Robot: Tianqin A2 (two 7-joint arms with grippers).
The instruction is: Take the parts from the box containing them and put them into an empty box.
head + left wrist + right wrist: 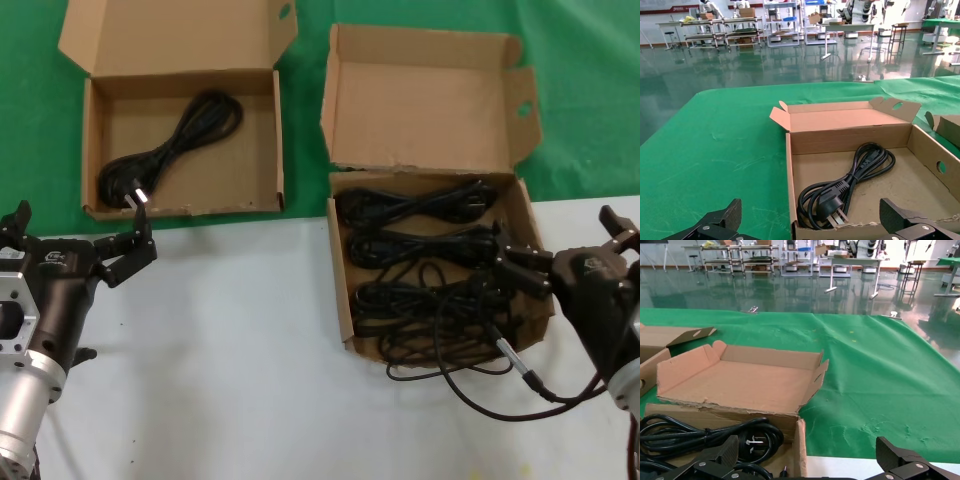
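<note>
The squarish brown cardboard box with a winged lid (345, 290) holds several bundled black power cords (430, 245), one trailing onto the white bench (230, 350). A single cord (175, 145) lies in the wider brown box (92, 160). The left hand (125, 255) hovers released beside it; the right hand (520, 270), released, sits over the full box's edge.

Your head view looks forward and down on the table (230, 330), taking in both boxes. Your left wrist view faces low and level, close over the wide box (920, 150) toward the far edge. Your right wrist view does likewise over the squarish box (740, 385). Each box shows in all three views.
</note>
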